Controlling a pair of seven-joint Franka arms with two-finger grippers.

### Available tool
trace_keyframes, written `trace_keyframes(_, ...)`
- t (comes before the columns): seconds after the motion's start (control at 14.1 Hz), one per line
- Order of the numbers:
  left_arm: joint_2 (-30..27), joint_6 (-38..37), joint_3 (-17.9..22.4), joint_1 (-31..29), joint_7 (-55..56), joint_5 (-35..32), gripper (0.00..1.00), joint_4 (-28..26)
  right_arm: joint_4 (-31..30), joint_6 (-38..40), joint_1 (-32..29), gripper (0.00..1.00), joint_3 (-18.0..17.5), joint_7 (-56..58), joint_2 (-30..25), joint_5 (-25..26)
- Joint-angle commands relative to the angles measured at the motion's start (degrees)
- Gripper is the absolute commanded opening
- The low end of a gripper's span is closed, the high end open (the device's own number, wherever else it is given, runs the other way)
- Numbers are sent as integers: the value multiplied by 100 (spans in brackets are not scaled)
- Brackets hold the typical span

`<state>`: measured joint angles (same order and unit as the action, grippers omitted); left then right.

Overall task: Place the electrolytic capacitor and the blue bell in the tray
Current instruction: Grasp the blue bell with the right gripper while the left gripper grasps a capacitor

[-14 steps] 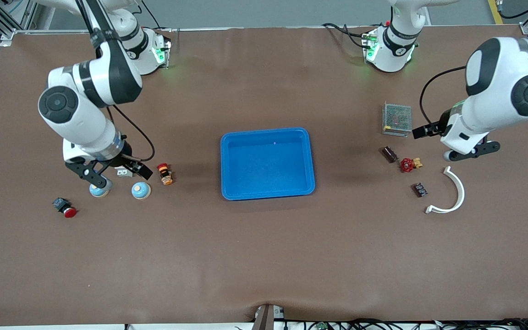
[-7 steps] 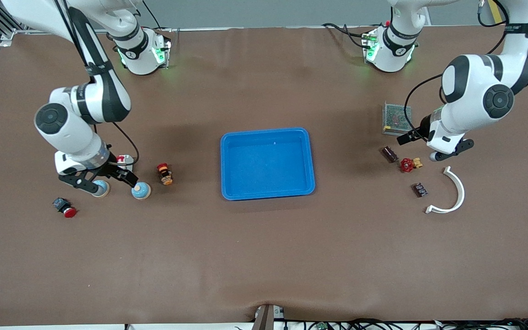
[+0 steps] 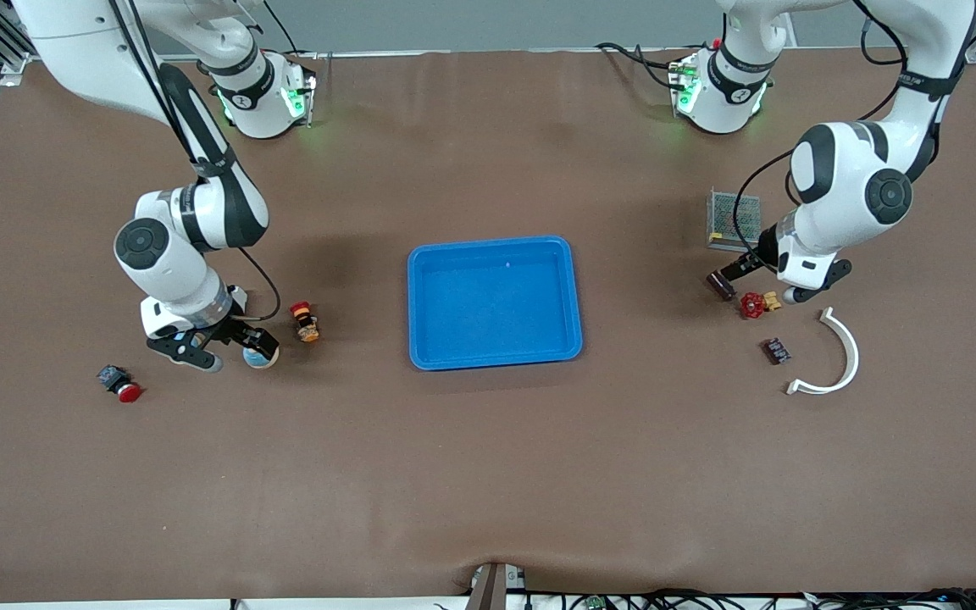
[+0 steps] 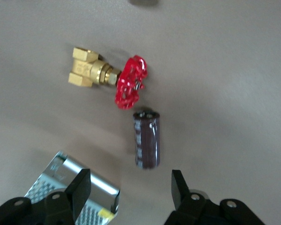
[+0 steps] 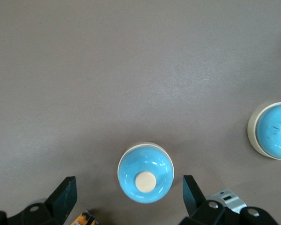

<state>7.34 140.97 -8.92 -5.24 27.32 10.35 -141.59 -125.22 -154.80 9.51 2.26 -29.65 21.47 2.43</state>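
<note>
The round blue bell with a cream button (image 5: 145, 180) is centred between the spread fingers of the right hand (image 5: 130, 197), directly below it. The dark cylindrical electrolytic capacitor (image 4: 146, 139) is framed by the unclenched, empty left hand (image 4: 131, 190), its long axis lying along the gap between the fingers.

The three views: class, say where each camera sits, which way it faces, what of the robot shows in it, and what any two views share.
Front view: high across the table, facing both bases; shows both arms, the tray and scattered parts.
Left wrist view: on the left arm, looking down at the capacitor and valve; the left gripper shows its open fingers.
Right wrist view: on the right arm, looking down at a bell; the right gripper shows its open fingers.
Shared: front and left wrist views both show the capacitor.
</note>
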Motion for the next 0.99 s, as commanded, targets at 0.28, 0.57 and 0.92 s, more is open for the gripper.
trace_keyframes(0.28, 715, 590, -49, 23, 151, 99, 75, 192, 419, -33, -150, 100, 12, 162, 541, 144)
trace_keyframes(0.57, 927, 678, -49, 32, 160, 99, 63, 298, 525, -235, -177, 100, 12, 162, 928, 144)
trace_keyframes(0.92, 1050, 678, -58, 67, 169, 99, 4, 421, 490, -350, -142, 100, 3, 56, 1087, 109)
